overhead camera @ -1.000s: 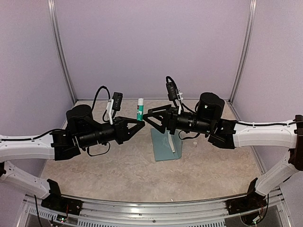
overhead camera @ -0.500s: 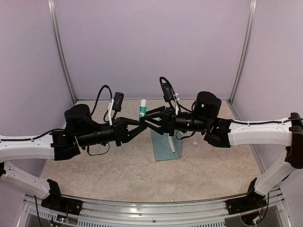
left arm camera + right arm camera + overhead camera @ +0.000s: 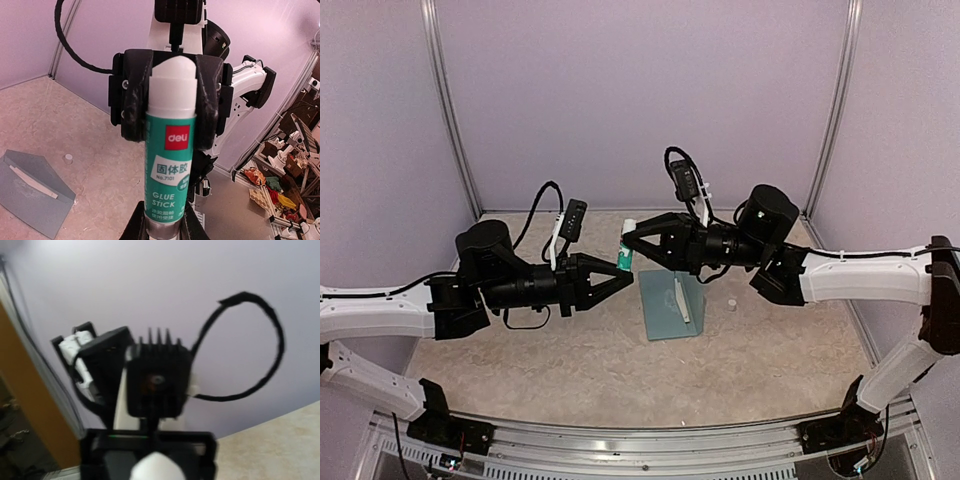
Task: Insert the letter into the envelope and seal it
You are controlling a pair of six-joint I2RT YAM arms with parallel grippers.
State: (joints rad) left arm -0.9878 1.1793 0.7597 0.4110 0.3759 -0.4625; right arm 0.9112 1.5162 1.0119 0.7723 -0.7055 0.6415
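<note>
Your items: one glue stick (image 3: 626, 252), upright, held above the table (image 3: 570, 370); your left gripper (image 3: 621, 270) at its base, right gripper (image 3: 628, 237) at its top; one envelope (image 3: 665, 318), flat on the table.

Pale lilac walls (image 3: 640, 90) enclose a beige, mottled surface (image 3: 570, 370); slim metal posts (image 3: 450, 110) rise at both back corners, and an aluminium rail (image 3: 640, 440) runs along the near edge.

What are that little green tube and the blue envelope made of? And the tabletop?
The glue stick looks like smooth plastic: a glossy printed green label, a matte white cap. The envelope looks like thin matte paper, with sharp folds and thin edges. The tabletop has a mottled beige, stone-like pattern; whether stone or laminate, I cannot tell.
</note>
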